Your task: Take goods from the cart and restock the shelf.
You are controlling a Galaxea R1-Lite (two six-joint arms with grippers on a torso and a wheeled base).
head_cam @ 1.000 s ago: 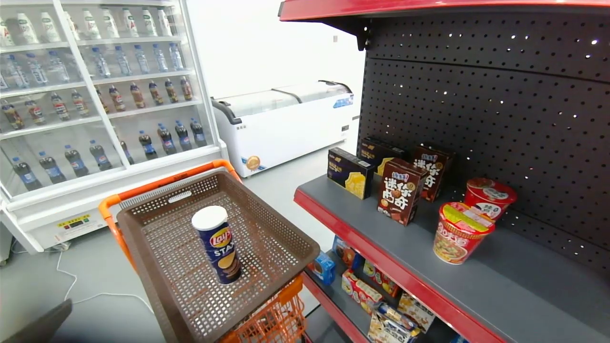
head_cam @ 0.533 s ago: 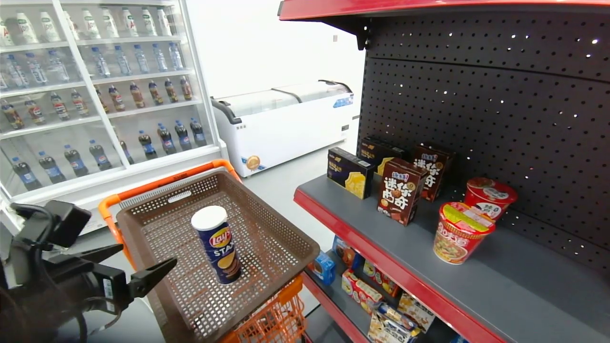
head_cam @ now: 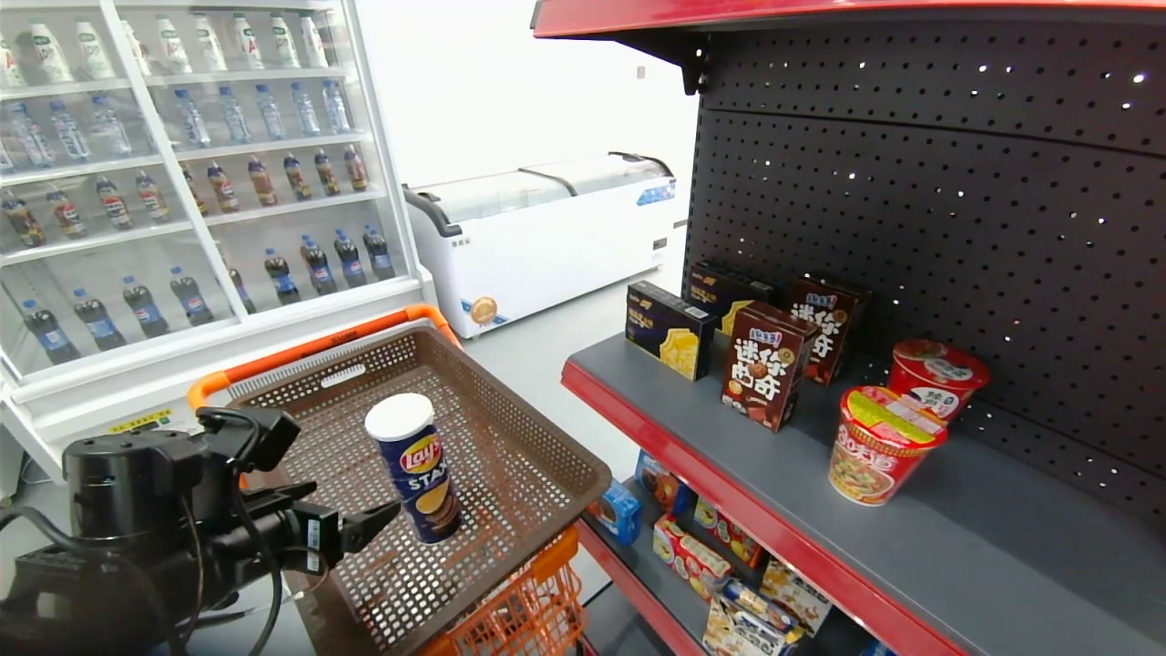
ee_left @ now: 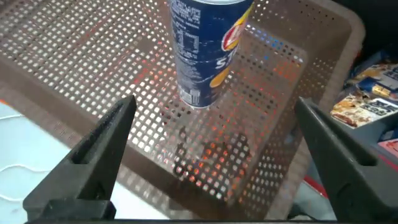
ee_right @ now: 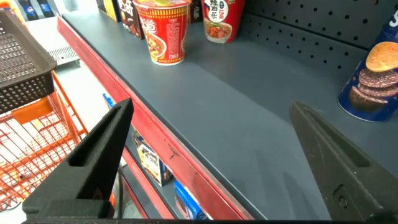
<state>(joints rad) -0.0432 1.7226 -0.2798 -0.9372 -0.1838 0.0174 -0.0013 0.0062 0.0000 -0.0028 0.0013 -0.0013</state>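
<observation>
A white chest freezer (head_cam: 547,239) with a curved glass lid stands ahead of me on a pale grey floor (head_cam: 539,353). Behind the freezer rises a plain, brightly lit white wall (head_cam: 492,82). Left of the freezer, a tall glass-fronted drinks cooler (head_cam: 168,146) holds rows of bottles (head_cam: 317,264) on white shelves.

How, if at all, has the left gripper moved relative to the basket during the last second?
Yes. The left gripper has advanced rightward from the head view's lower-left edge, over the basket, toward the chips can, which stands unmoved.
</observation>
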